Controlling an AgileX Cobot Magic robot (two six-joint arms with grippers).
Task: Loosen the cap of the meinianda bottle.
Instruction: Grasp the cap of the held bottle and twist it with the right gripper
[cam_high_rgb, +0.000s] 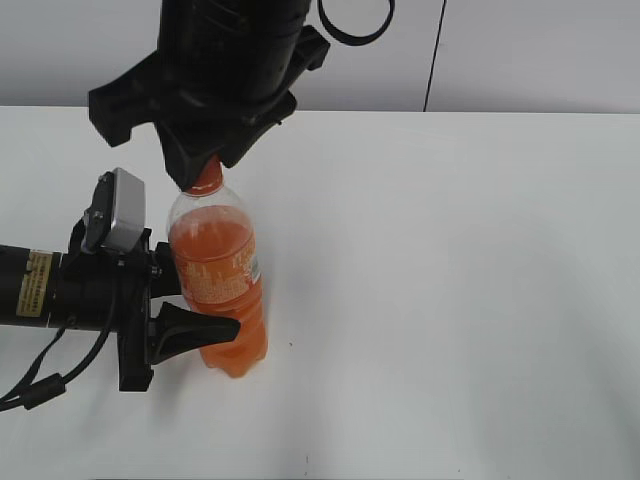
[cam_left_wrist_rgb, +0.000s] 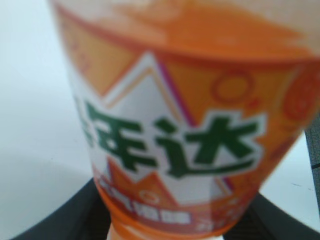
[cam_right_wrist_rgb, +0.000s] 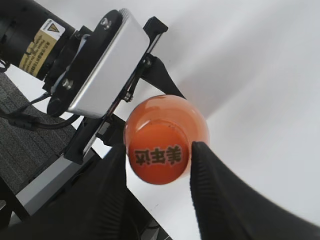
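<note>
The meinianda bottle (cam_high_rgb: 215, 270) stands upright on the white table, clear plastic with orange drink and an orange-and-white label. My left gripper (cam_high_rgb: 200, 335) comes in from the left and is shut on the bottle's lower body. The label fills the left wrist view (cam_left_wrist_rgb: 175, 125), with the dark fingers (cam_left_wrist_rgb: 165, 232) on both sides at the bottom edge. My right gripper (cam_high_rgb: 205, 172) reaches down from above and is closing on the orange cap (cam_high_rgb: 206, 182). In the right wrist view the cap (cam_right_wrist_rgb: 159, 152) sits between the two ribbed fingers (cam_right_wrist_rgb: 159, 162), above the bottle's shoulder (cam_right_wrist_rgb: 170, 107).
The white table (cam_high_rgb: 450, 300) stretches out to the right of the bottle. A grey wall rises behind it. The left arm's wrist camera housing (cam_right_wrist_rgb: 105, 65) lies close beside the bottle's left side.
</note>
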